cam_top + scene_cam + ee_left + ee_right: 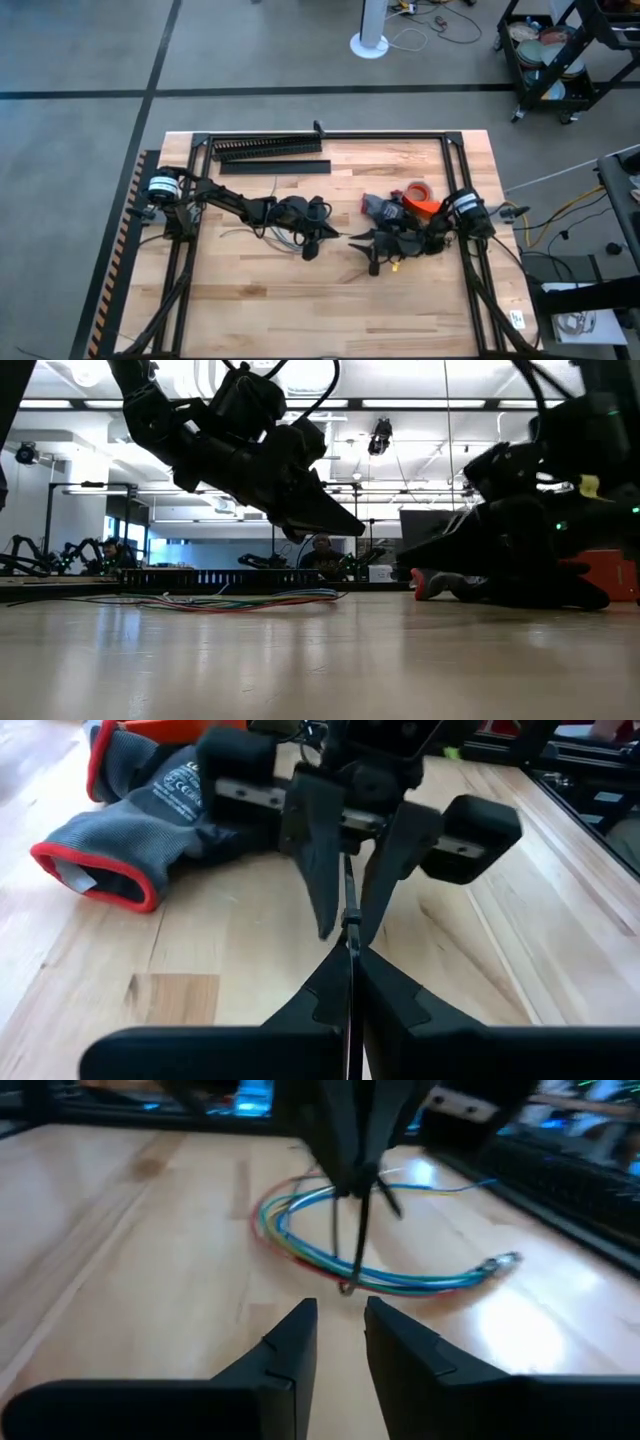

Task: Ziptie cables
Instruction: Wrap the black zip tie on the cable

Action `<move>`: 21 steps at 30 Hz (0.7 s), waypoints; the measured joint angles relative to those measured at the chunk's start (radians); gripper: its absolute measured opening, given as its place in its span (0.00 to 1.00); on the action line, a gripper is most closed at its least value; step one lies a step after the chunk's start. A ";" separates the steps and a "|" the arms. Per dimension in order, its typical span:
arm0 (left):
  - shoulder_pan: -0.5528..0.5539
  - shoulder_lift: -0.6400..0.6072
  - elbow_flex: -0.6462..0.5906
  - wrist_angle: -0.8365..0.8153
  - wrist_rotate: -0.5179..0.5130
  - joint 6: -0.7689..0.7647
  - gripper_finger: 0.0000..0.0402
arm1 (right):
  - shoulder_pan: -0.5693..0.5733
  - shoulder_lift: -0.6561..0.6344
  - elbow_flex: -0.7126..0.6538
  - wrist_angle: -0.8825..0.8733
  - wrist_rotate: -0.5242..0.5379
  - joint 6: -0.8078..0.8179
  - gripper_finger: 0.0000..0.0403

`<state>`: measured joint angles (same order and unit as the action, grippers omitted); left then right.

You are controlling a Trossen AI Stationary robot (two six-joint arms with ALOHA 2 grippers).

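The cables (372, 1270), thin coloured and pale wires in a loose loop, lie flat on the table and also show in the low view (240, 600). My left gripper (352, 945) hangs above the table's middle (335, 236), shut on a ziptie (352, 1240), a thin dark strip. My right gripper (340, 1315) faces it from the right (357, 239), tips nearly meeting. Its fingers are open by a narrow gap and stand at either side of the ziptie's free end (345, 1285), touching nothing that I can see. My left gripper pinches the ziptie (350, 925) between its two fingertips. The fingers come from the table's left, slanting down, and lie along the strip. The strip sticks out past the fingertips toward my right gripper, its free end (345, 1285) clear of the table above the cable loop.
A grey glove with a red cuff (130, 830) and an orange tape roll (420, 192) lie behind my right gripper. A long black comb-toothed duct (265, 148) and a flat black strip (275, 167) lie along the far edge. Bare wood stretches toward the near edge.
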<state>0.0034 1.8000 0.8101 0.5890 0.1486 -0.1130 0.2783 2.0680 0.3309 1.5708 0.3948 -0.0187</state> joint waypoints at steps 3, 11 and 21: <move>0.000 0.000 0.000 0.003 0.000 -0.004 0.00 | -0.050 0.000 0.021 0.000 -0.088 -0.049 0.15; 0.000 0.000 0.000 0.005 0.000 -0.036 0.00 | -0.098 -0.027 0.026 0.000 -0.111 -0.070 0.12; 0.000 0.000 0.000 0.020 -0.001 -0.036 0.00 | -0.098 -0.076 0.045 0.001 -0.142 -0.096 0.15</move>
<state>0.0033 1.8000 0.8100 0.6091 0.1478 -0.1486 0.1806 1.9917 0.3764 1.5715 0.2531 -0.1151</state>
